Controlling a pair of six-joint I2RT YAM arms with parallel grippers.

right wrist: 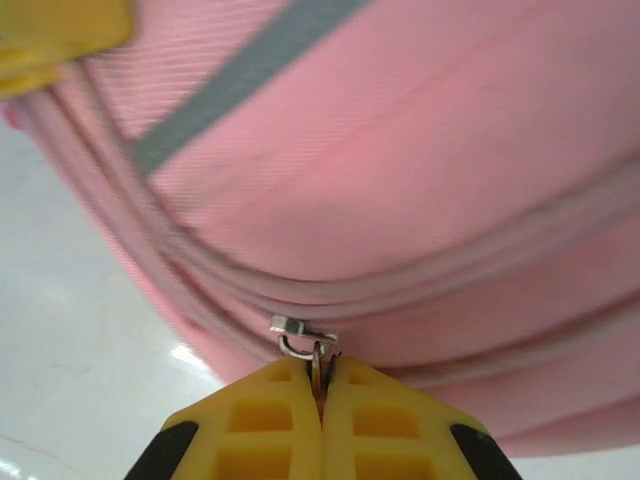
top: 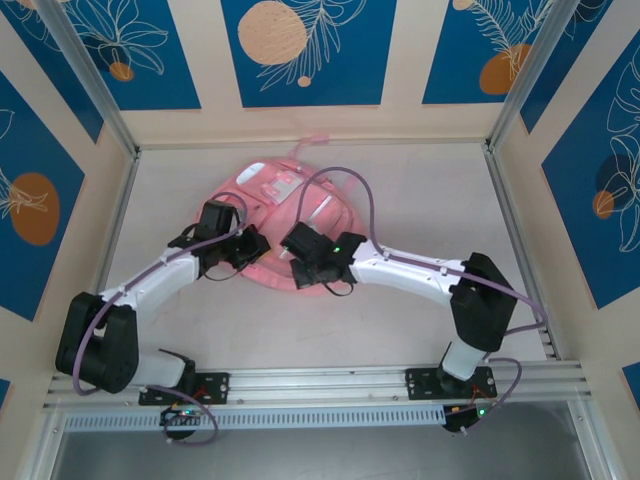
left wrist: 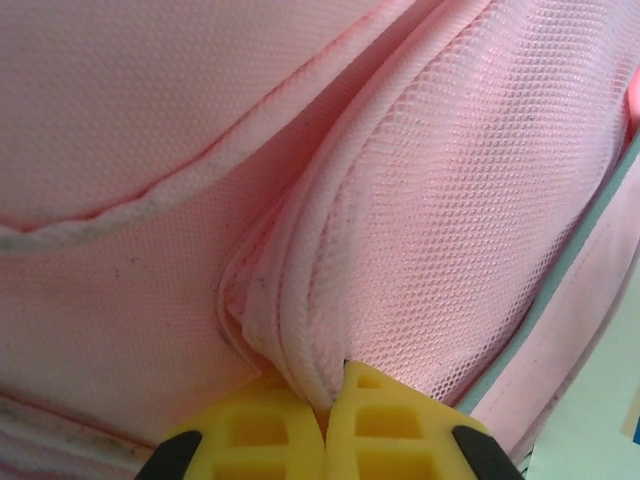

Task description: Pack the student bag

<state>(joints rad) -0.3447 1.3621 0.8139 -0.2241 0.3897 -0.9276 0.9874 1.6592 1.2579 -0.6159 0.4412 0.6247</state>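
The student bag, a large soft pink backpack, lies flat in the middle of the table. My left gripper rests on its near left side and my right gripper on its near edge. Seen from the left wrist, the yellow left gripper is shut on a piped fold of the bag's pink mesh pocket edge. Seen from the right wrist, the right gripper is shut on the metal zip pull of the bag's zip line. A pale grey strip crosses the fabric above.
Low cream walls with metal posts enclose the white table. The mounting rail runs along the near edge. Purple cables loop over the bag from the right arm. Another yellow pad shows at the right wrist view's top left.
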